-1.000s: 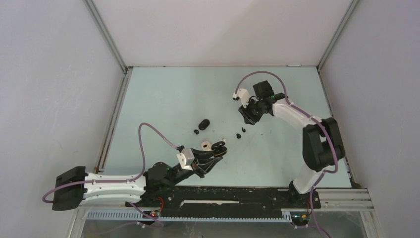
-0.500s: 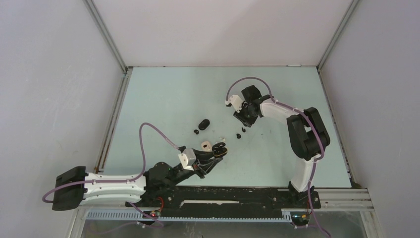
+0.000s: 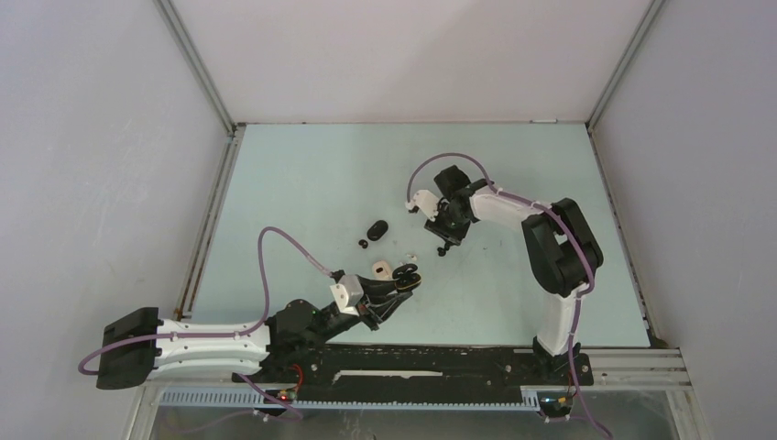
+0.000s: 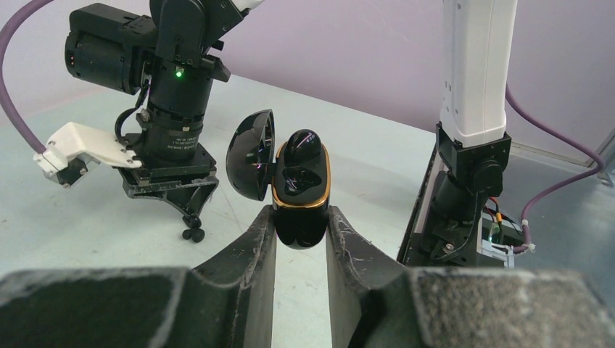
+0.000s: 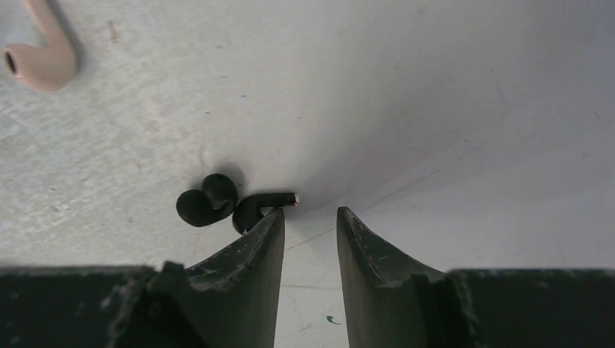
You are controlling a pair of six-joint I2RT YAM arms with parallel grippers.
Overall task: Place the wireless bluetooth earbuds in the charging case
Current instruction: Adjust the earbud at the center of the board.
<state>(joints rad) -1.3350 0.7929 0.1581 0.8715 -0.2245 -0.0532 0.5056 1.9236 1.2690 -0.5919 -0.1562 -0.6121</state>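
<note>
My left gripper (image 4: pixel 301 217) is shut on the open black charging case (image 4: pixel 301 196), gold-rimmed, lid (image 4: pixel 250 154) swung left, with one black earbud (image 4: pixel 302 145) seated in it. In the top view the case (image 3: pixel 404 272) is held near the table's front middle. My right gripper (image 5: pixel 310 214) is open, pointing down at the table, nothing between its fingers. Two black earbuds lie just left of it: a rounded one (image 5: pixel 207 199) and a stemmed one (image 5: pixel 257 206) touching the left fingertip. They also show in the top view (image 3: pixel 442 250). A whitish earbud (image 5: pixel 42 54) lies farther off.
A cream case (image 3: pixel 379 269) sits beside my left gripper. A second black case (image 3: pixel 377 226) and a small black bud (image 3: pixel 364 244) lie left of centre. A whitish bud (image 3: pixel 410 255) lies between them and the right gripper (image 3: pixel 444 240). Grey walls enclose the table.
My right arm has lowered its gripper onto the spot by the two black earbuds. My left arm and the case have not moved.
</note>
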